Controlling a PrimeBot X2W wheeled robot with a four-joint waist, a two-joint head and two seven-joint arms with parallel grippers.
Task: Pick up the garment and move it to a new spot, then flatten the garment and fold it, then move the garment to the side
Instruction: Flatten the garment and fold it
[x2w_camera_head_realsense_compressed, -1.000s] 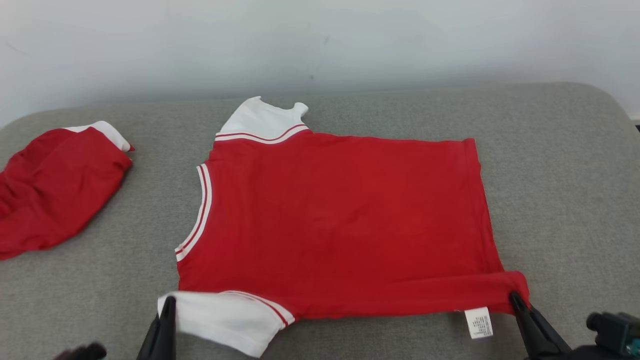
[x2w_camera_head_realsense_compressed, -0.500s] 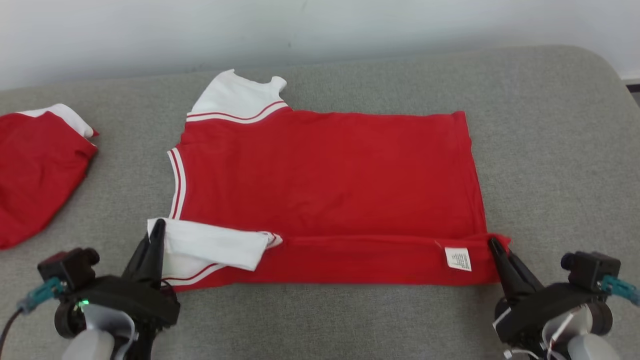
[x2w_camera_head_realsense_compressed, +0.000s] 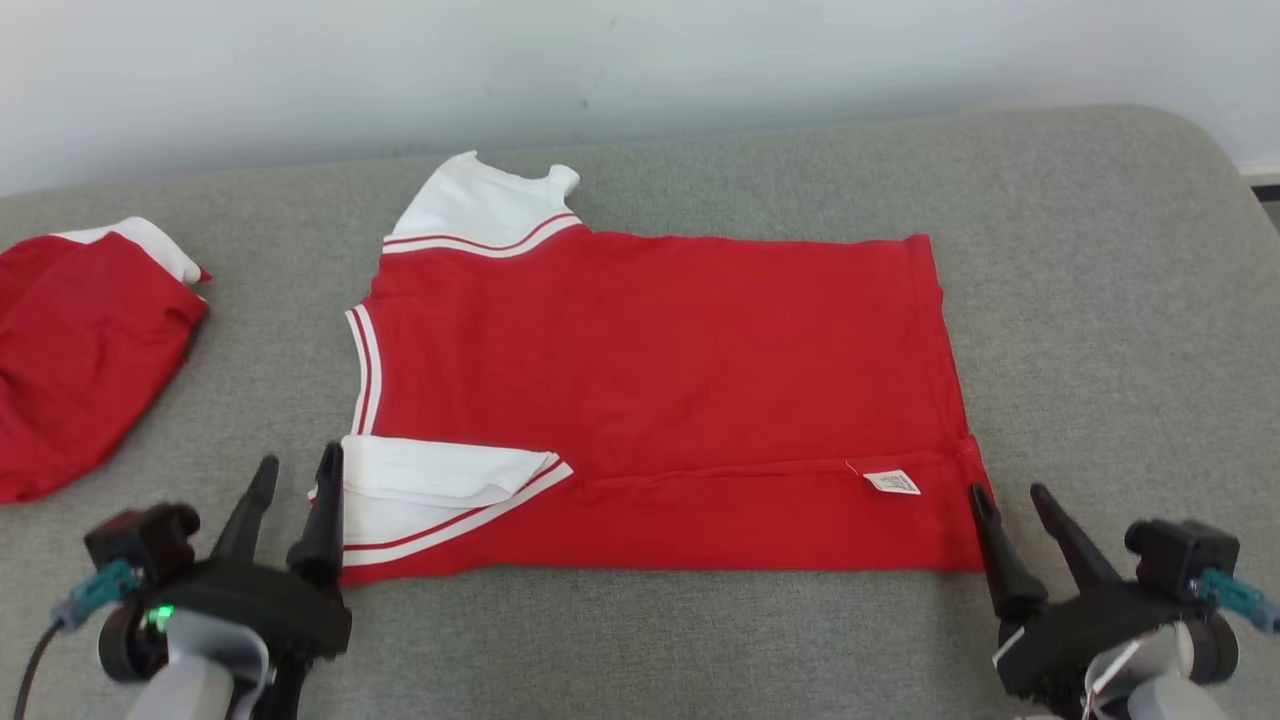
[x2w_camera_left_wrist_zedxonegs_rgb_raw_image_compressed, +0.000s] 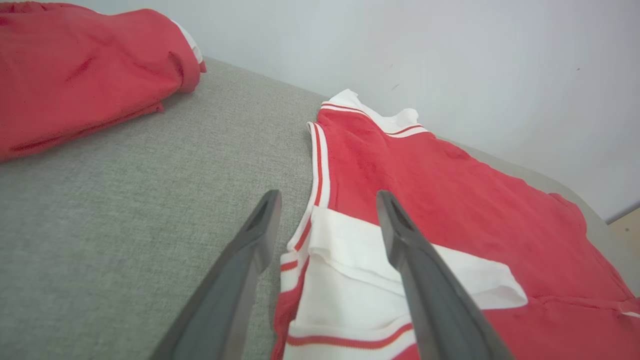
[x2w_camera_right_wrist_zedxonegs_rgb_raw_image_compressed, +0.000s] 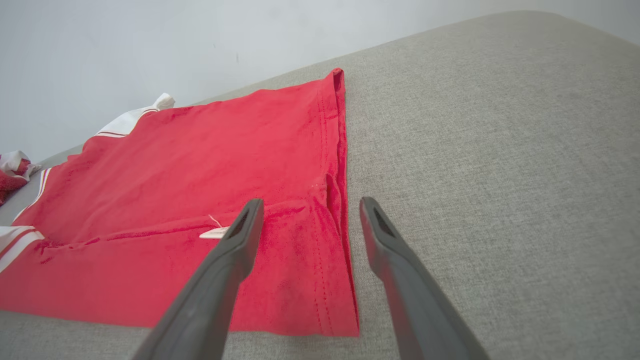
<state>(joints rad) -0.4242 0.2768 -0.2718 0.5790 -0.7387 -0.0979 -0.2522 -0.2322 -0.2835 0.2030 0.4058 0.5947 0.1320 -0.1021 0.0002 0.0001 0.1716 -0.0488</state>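
At the left end of the grey padded surface (x2w_camera_head_realsense_compressed: 1100, 300) we see a second red garment (x2w_camera_head_realsense_compressed: 80, 350) lying crumpled, well apart from the rest. Our left gripper (x2w_camera_head_realsense_compressed: 300, 458) stands open and grasps nothing, one finger over the folded-in white sleeve (x2w_camera_head_realsense_compressed: 440, 475) at the near left corner of the garment (x2w_camera_head_realsense_compressed: 650, 370), which lies flat mid-surface with its near edge folded over and a white label (x2w_camera_head_realsense_compressed: 892, 483) showing. Our right gripper (x2w_camera_head_realsense_compressed: 1008, 492) is likewise open and empty, straddling the garment's near right corner.
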